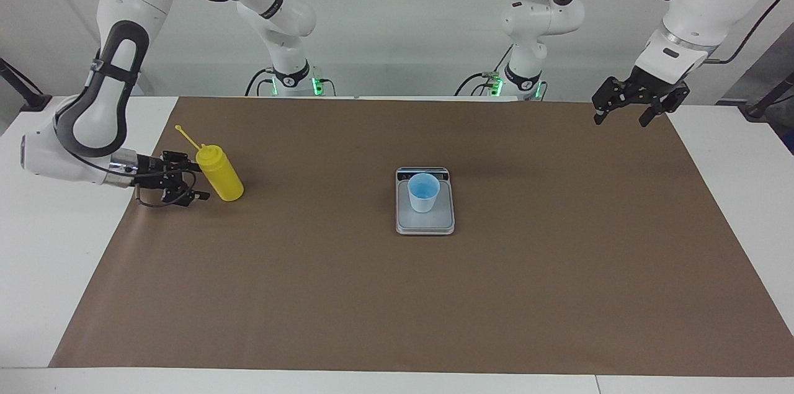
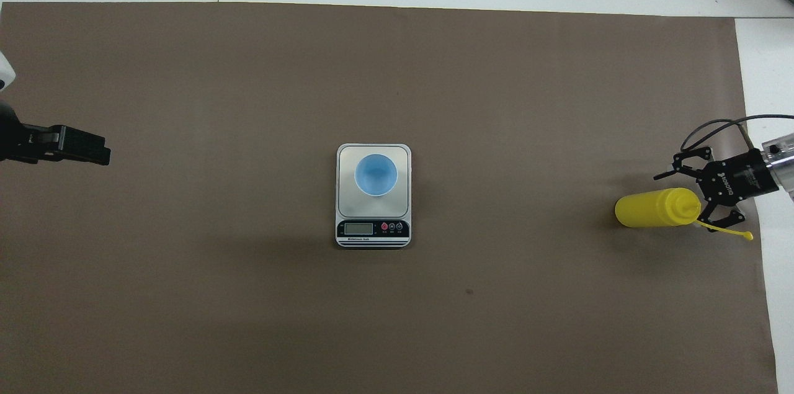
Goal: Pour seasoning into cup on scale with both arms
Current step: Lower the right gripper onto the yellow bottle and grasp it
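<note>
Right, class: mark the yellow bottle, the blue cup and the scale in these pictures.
yellow bottle (image 1: 222,178), facing view, on its body.
blue cup (image 2: 376,174), overhead view, on its blue inside.
scale (image 2: 372,228), overhead view, on its display strip.

Left gripper (image 2: 93,154) is running off the overhead view's edge; scale (image 2: 373,195) display digits are reading too small.

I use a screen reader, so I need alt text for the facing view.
The open right gripper reaches sideways at an upright yellow seasoning bottle on brown paper. Mid-table, a pale-blue cup stands on a scale; the open left gripper waits, raised.
</note>
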Robot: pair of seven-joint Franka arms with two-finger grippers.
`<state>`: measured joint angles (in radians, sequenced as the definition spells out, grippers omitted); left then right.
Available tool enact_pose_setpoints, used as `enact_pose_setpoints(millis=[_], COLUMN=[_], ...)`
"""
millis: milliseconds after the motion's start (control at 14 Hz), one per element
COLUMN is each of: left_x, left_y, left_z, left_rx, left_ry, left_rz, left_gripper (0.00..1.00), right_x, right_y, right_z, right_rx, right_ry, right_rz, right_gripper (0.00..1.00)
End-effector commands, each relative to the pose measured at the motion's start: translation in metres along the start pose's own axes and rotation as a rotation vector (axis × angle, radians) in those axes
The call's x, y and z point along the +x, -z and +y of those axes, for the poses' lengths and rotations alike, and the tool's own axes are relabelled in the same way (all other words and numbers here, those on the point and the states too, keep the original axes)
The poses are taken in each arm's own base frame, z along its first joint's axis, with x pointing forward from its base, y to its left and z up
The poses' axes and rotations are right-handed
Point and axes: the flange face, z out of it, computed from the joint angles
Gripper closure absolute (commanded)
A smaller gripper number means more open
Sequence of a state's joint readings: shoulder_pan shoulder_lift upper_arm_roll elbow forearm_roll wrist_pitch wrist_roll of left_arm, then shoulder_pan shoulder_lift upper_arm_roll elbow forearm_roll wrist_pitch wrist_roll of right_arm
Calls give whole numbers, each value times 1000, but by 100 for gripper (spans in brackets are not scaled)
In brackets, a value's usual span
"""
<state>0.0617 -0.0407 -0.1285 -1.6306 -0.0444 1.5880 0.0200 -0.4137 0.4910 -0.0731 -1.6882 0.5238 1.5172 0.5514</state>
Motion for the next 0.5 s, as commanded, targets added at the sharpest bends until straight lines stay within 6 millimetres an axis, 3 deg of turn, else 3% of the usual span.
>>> enact_pose_setpoints(millis=[0,429], left_x=[-1,-3], left_y=[0,-1], left_z=[-4,0], left_rx=[-1,6], left_ry=[12,-4], left_rz=[-2,-8], left_gripper=[0,0], right_x=[-14,-23], right_y=[1,-21], right_z=[6,23], right_rx=[51,116], right_ry=[-61,-173], right_rz=[-24,-157], right_gripper=[0,1])
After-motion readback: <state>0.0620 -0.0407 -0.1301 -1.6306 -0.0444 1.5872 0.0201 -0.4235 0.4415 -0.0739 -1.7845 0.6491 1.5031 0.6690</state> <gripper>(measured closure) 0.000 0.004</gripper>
